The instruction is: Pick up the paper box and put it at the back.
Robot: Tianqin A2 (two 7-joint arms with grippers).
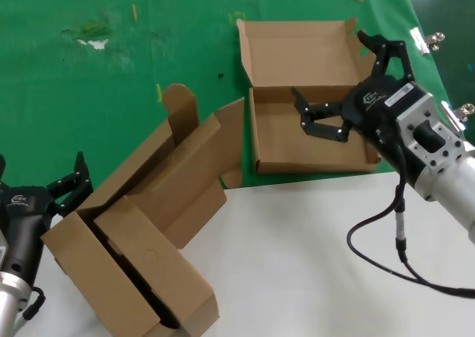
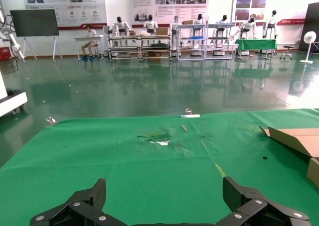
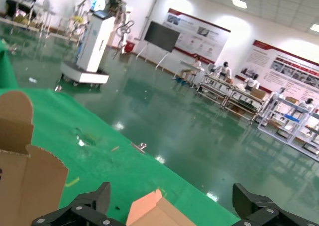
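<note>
Fingers of the right gripper (image 1: pixel 335 81) are spread wide and grasp nothing; one black fingertip (image 1: pixel 299 96) hangs over the tray of the paper box (image 1: pixel 308 99), the other reaches up past the box's far right corner. The paper box lies open on the green sheet (image 1: pixel 111 70), its lid folded back behind the tray, and its front wall sits right at the line where the sheet meets the white tabletop (image 1: pixel 297 263).

From the right wrist camera only a cardboard corner of the paper box (image 3: pixel 152 212) pokes up between the two dark fingers (image 3: pixel 87 206), with the sheet and a shiny hall floor beyond; the tray itself does not show there. The head camera alone shows the whole box and both arms.

Left of the paper box, close to its front corner, a cluster of larger nested cardboard boxes (image 1: pixel 141 233) sprawls across the sheet edge onto the tabletop. The left gripper (image 1: pixel 70 185) sits beyond that cluster, just beside its left end, fingers released and apart. Its wrist camera looks out over the sheet toward a torn, stained patch (image 2: pixel 159 138), with a lid edge of the paper box (image 2: pixel 294 136) far off to the side.
</note>
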